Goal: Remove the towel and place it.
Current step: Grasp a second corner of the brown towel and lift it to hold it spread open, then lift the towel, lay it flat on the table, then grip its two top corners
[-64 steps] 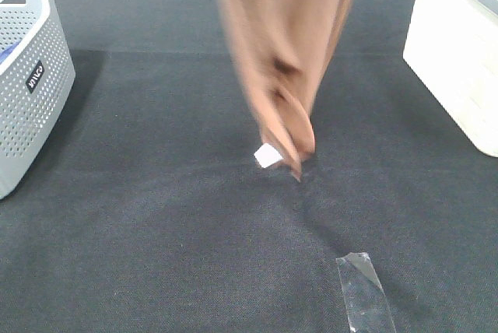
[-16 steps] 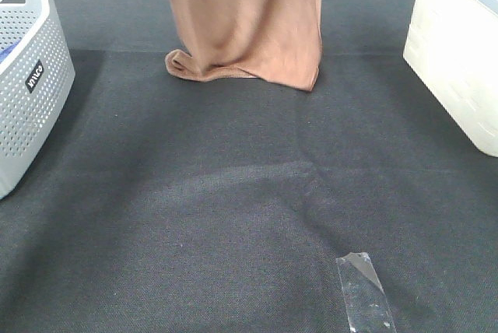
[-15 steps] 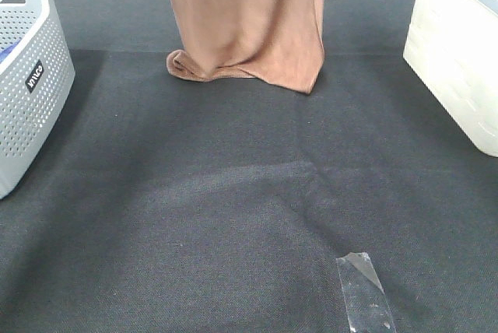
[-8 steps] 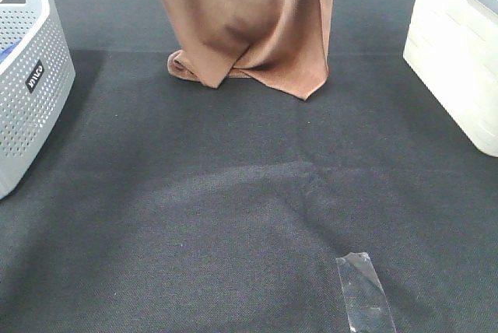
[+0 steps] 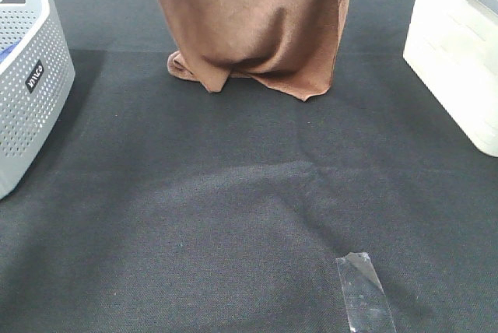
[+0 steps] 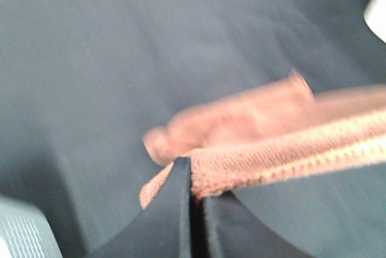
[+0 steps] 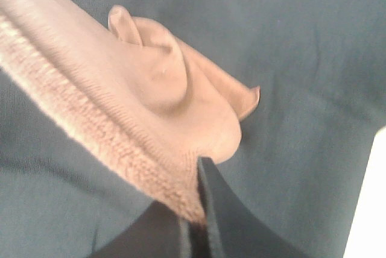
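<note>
The brown plush towel (image 5: 249, 26) hangs from above the top of the exterior high view. Its lower edge rests bunched on the black mat (image 5: 233, 216) at the far middle. My left gripper (image 6: 196, 188) is shut on the towel's stitched top edge (image 6: 283, 155). My right gripper (image 7: 196, 219) is shut on the other end of the top edge (image 7: 90, 119). Both grippers are out of the exterior high view. The towel's white tag is hidden.
A grey perforated basket (image 5: 27, 76) stands at the left edge, with a bit of blue cloth inside. A white bin (image 5: 459, 53) stands at the right edge. A strip of clear tape (image 5: 364, 292) lies on the mat near the front right.
The towel has spread wider as its held top edge stretched out. Its lower part has settled onto the far mat, and the hanging cloth has come a little toward the camera.
</note>
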Action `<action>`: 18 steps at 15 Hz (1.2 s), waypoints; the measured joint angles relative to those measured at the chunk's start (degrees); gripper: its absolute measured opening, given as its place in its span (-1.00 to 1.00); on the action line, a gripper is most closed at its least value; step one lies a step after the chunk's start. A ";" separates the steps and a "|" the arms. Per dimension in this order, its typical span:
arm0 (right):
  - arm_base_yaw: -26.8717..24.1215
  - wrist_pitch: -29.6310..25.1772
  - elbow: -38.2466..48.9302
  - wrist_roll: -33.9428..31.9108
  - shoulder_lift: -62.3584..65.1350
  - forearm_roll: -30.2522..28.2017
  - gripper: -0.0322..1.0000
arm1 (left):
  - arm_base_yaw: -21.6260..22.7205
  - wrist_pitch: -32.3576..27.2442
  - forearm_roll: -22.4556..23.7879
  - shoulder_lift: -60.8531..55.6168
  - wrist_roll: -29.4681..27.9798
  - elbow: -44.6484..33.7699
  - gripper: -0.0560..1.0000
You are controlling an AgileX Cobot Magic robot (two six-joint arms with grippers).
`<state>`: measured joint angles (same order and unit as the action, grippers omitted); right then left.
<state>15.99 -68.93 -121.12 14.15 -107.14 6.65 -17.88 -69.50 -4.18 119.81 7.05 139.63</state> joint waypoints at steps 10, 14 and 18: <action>0.63 0.11 36.10 -4.07 32.14 7.28 -0.94 | -0.74 0.97 -11.06 -37.70 -0.74 -50.71 -0.89; 0.69 0.17 50.82 -4.64 42.17 12.83 -0.94 | -0.92 1.60 -15.01 -50.13 -1.32 -67.61 -0.89; 0.69 0.17 60.10 -6.30 48.70 14.95 -0.94 | -0.92 2.18 -20.40 -58.79 -1.32 -81.70 -0.89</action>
<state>16.67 -68.75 -61.02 7.85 -58.44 21.60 -18.79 -67.32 -24.58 61.02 5.73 57.93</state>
